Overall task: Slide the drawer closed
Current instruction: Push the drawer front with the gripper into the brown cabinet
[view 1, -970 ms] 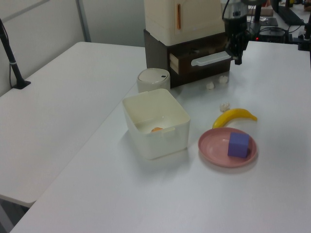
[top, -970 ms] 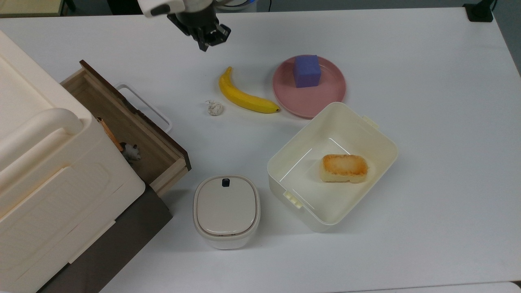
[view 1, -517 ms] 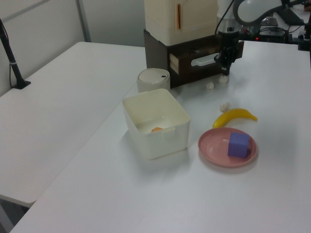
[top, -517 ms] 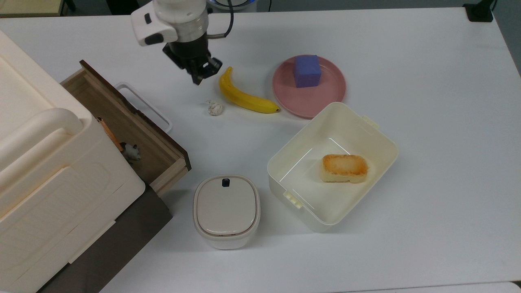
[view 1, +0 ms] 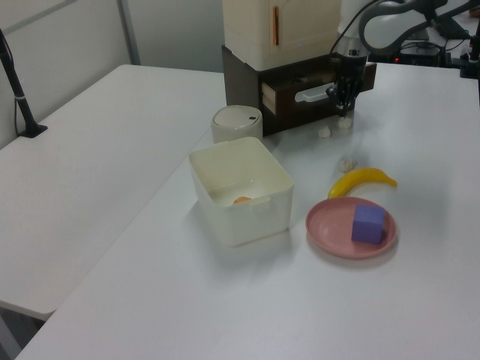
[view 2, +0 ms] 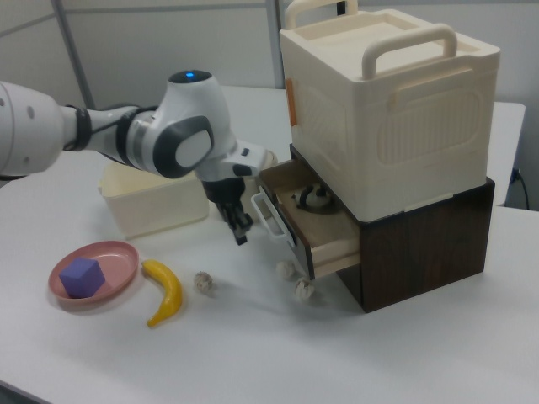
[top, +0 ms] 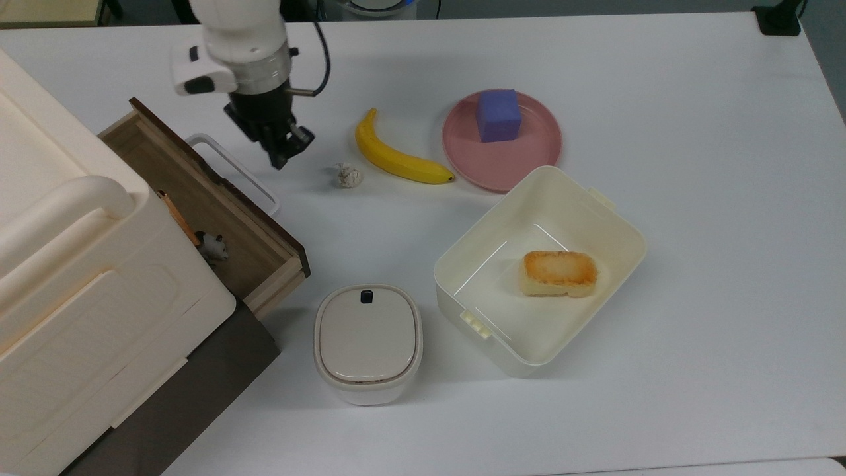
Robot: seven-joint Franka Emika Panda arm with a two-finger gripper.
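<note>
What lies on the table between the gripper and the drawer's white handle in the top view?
Nothing: in the top view, bare white table separates the gripper from the drawer handle.

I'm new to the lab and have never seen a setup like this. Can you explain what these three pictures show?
They show one moment from three cameras: one looks down from above, two look across the white table from opposite sides. The white machine is a robot arm; its dark two-fingered tool hangs just in front of the open drawer, near the white handle, and holds nothing. The drawer belongs to a brown base under a big cream cabinet. Also on the table: a banana, a purple block on a pink plate, a cream bin with a piece of bread, a lidded container, and three small crumpled balls.
</note>
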